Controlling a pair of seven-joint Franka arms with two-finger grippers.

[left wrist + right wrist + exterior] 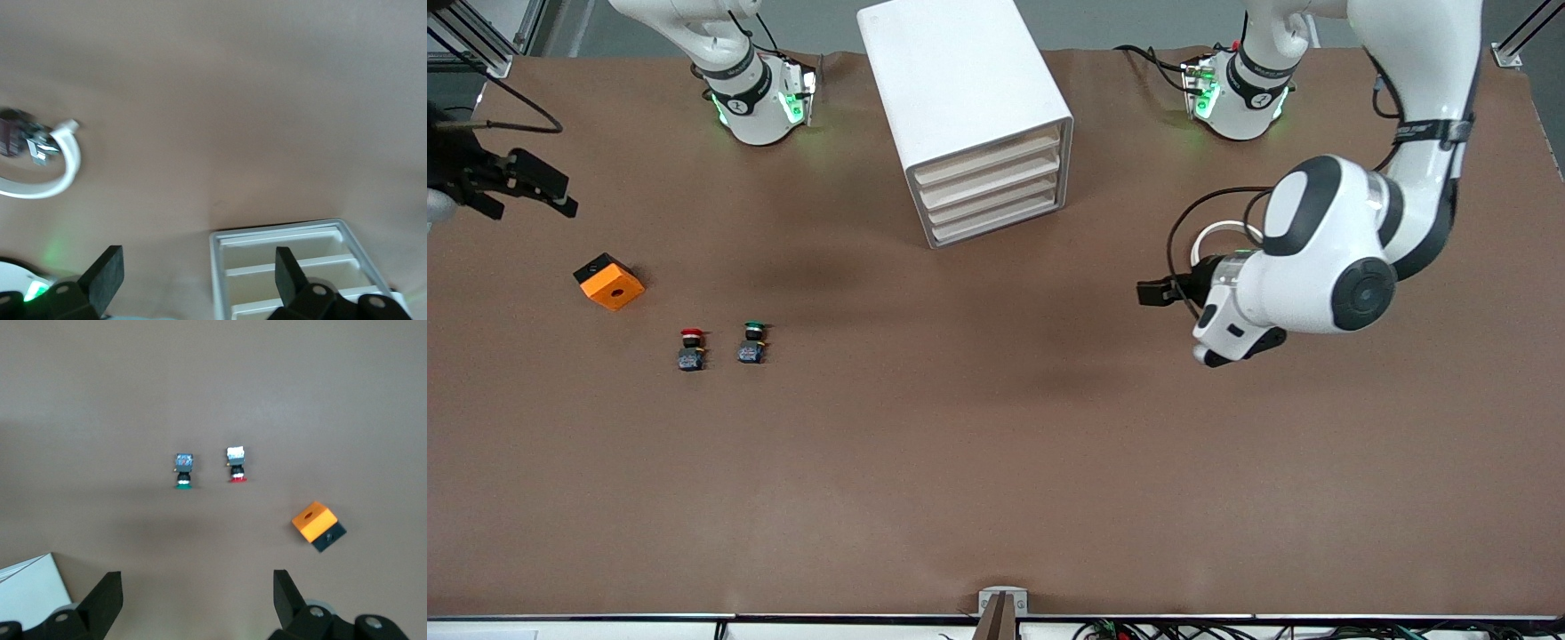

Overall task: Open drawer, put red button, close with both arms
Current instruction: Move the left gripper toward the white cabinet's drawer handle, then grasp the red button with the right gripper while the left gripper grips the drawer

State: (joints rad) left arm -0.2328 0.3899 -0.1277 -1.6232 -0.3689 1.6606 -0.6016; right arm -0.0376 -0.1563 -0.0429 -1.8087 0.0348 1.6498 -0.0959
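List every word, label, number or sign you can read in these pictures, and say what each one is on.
No text can be read anywhere.
Black bands on both arms near their bases: pale markings, too small to read.
Black strap on the left arm: faint lettering, too blurred to read.
Cabinet, orange block, red button, green button: no visible writing.

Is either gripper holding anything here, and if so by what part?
Nothing is held. The left gripper is open over bare table near the cabinet; the right gripper is open at the table's edge, high above it.
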